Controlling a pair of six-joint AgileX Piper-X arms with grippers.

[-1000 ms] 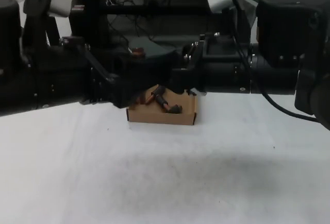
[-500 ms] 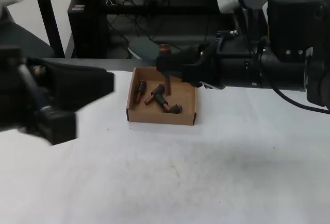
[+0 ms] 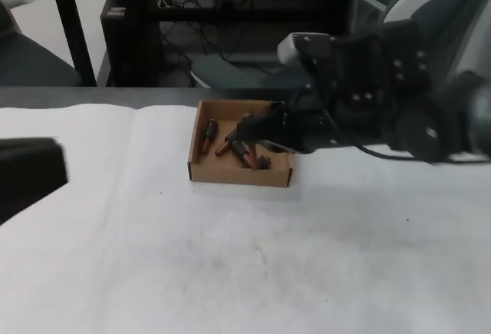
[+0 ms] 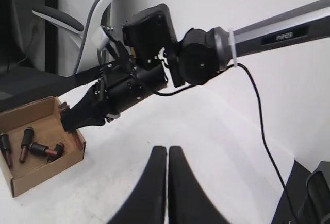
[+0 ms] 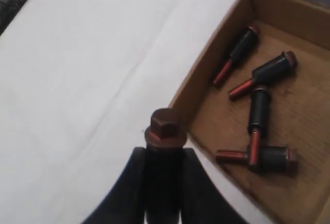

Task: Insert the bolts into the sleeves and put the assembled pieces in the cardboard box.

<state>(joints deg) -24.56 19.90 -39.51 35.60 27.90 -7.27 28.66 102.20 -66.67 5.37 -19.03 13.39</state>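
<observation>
The cardboard box sits at the middle back of the white bench with several assembled pieces lying in it. My right gripper hangs over the box's right half, shut on an assembled piece with a copper bolt head above a dark sleeve. In the right wrist view the held piece stands just outside the box wall, and the finished pieces lie inside. My left gripper is shut on nothing, well away from the box, looking toward the right gripper.
A white cloth covers the bench, with a fold line running forward from the box's left side. Part of the left arm shows dark at the left edge. A black rack and office chairs stand behind the bench.
The left arm has pulled back to the left, away from the box. The right arm has come down toward the box with the assembled piece in its gripper.
</observation>
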